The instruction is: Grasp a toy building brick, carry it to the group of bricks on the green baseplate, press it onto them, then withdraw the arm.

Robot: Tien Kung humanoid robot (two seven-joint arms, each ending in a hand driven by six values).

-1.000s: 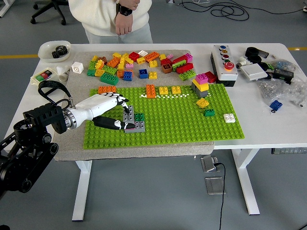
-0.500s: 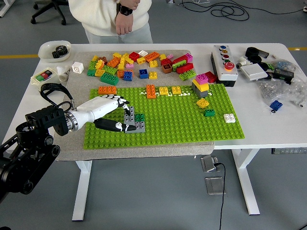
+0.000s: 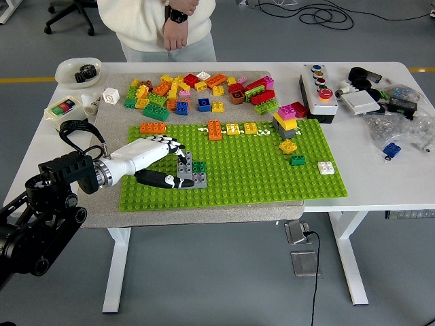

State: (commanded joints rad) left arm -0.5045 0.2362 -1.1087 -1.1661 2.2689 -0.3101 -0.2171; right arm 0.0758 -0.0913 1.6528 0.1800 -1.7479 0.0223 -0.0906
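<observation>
On the green baseplate, toward its left side, stands a small group: a flat grey brick, an upright grey brick and a dark green brick. My left hand reaches in from the left. Its white fingers rest against the upright grey brick's top, and the black thumb lies along the flat grey brick's front, so the hand is closed on the grey bricks. My right hand is out of view.
A pile of loose bricks lies behind the plate. On the plate are orange and yellow bricks, a pink-yellow-grey stack and a white brick. A button box stands at right. A person waits at the far edge.
Arm and hand have shifted only slightly; the fingers and thumb stay on the grey bricks, which remain in place on the plate.
</observation>
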